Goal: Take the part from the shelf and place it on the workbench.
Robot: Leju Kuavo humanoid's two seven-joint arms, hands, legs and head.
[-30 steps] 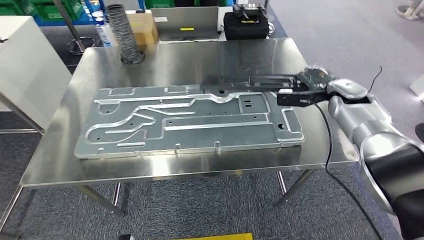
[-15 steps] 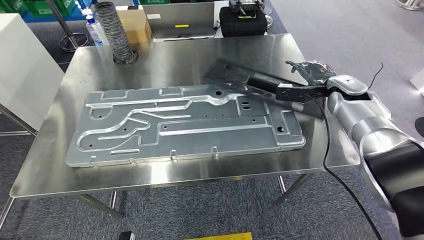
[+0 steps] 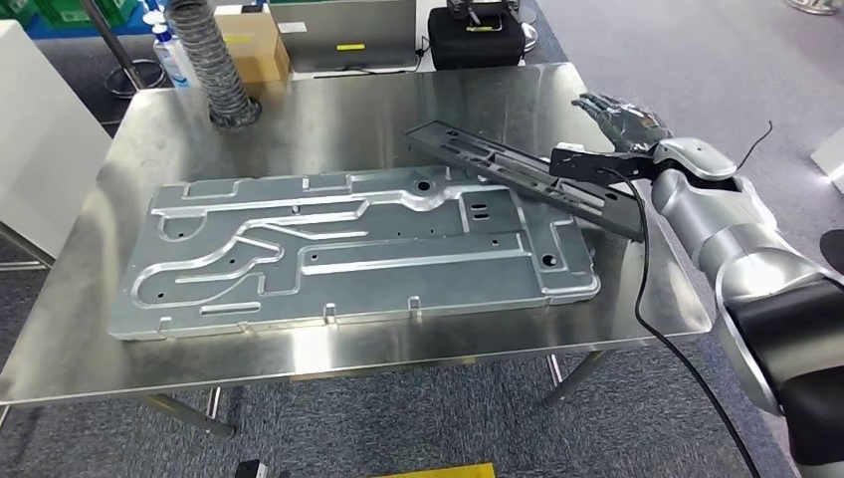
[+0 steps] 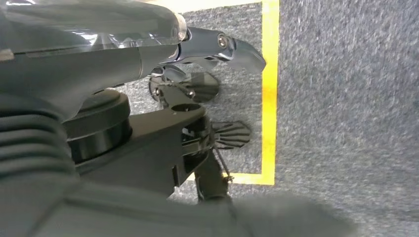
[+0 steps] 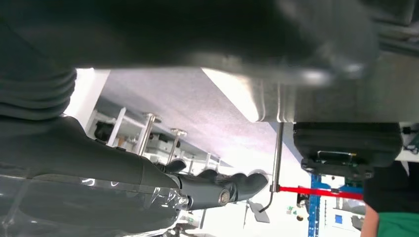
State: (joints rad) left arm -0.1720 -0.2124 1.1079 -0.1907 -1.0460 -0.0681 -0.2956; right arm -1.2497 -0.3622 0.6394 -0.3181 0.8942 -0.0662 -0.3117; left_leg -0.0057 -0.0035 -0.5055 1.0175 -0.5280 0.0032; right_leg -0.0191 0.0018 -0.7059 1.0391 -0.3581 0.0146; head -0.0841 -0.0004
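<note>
The part [image 3: 518, 175] is a long dark metal rail. It lies slantwise at the right of the workbench [image 3: 328, 115], its middle resting over a corner of the big aluminium plate [image 3: 358, 249]. My right hand [image 3: 619, 118] hovers just beyond the rail's right end, fingers spread and holding nothing. In the right wrist view its fingers [image 5: 222, 190] stretch out straight, with the blurred dark rail [image 5: 197, 29] close by. My left hand [image 4: 217, 47] hangs over grey carpet, fingers extended and empty.
A ribbed grey hose [image 3: 214, 75], a cardboard box [image 3: 249, 50], a spray bottle [image 3: 171, 55], a laptop [image 3: 343, 35] and a black case [image 3: 476, 40] stand along the far edge. Yellow floor tape [image 4: 269, 94] runs below my left hand.
The camera has shifted, so the whole scene slid. The rail swung from lying level to slanting across the plate's corner. My right hand's fingers came off it and spread.
</note>
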